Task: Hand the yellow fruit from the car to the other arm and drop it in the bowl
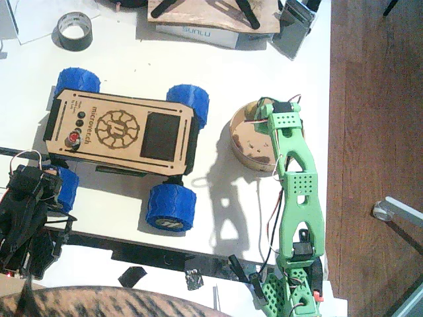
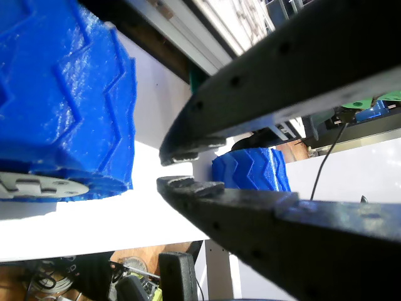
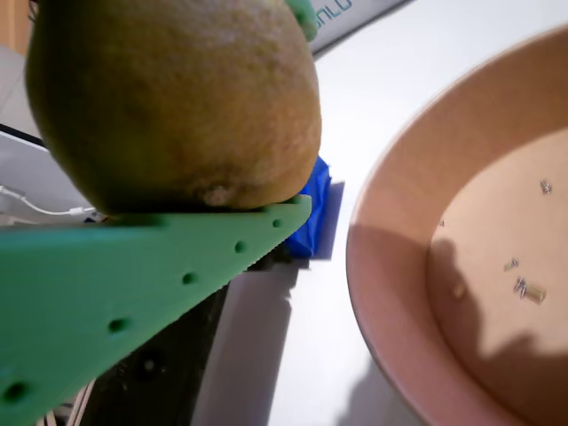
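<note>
Looking down on the table: the green arm (image 1: 299, 191) on the right reaches up from the near edge to the bowl (image 1: 239, 142), the black arm (image 1: 26, 211) sits folded at the lower left.
Right gripper: in a wrist view its green finger (image 3: 133, 284) presses against the underside of the yellow fruit (image 3: 173, 98), so it is clamped on the fruit; from overhead the right gripper (image 1: 264, 112) hangs over the far part of the bowl and the fruit itself is partly hidden by the arm.
Yellow fruit: dull yellow with brownish speckles, held up off the table, just beside the bowl's rim (image 3: 373, 293) as the wrist camera sees it.
Bowl: tan paper, pale inside, a few small screws lying on its floor (image 3: 531, 293); it stands just right of the car.
Car: light-wood deck (image 1: 119, 132) with the gear emblem and black panel, four blue wheels, parked left of the bowl; nothing rests on the deck.
Left gripper (image 2: 188, 170): black fingers nearly touching at the tips with only a thin slit between them, nothing in them; a blue wheel (image 2: 62, 100) looms just beside it.
Elsewhere: a grey tape roll (image 1: 75, 30) at the far left of the table, well apart from the car.
</note>
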`<action>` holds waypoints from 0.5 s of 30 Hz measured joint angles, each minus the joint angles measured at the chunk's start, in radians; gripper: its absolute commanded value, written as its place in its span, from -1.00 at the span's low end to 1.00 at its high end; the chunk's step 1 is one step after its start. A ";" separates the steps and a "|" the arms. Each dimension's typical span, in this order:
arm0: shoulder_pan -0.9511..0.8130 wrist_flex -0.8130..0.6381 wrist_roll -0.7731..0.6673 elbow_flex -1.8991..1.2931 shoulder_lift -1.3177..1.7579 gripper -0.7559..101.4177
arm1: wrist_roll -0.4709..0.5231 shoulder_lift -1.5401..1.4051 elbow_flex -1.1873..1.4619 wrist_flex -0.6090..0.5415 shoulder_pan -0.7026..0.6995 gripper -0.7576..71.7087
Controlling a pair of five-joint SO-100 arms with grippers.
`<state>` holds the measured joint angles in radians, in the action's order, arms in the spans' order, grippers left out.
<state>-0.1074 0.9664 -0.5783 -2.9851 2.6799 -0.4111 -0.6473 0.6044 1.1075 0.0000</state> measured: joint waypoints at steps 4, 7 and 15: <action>0.000 0.000 0.000 0.000 0.000 -0.98 | 0.000 0.000 0.000 0.000 0.000 -0.81; 0.000 0.000 0.000 0.000 0.000 -0.98 | 0.000 0.000 -0.006 0.000 0.000 -0.50; 0.000 0.000 0.000 0.000 0.000 -0.98 | -0.049 0.000 -0.009 0.017 0.000 -0.07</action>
<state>-0.1074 0.9664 -0.5783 -2.9851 2.6799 -0.4602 -0.6473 0.5952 1.1244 0.0000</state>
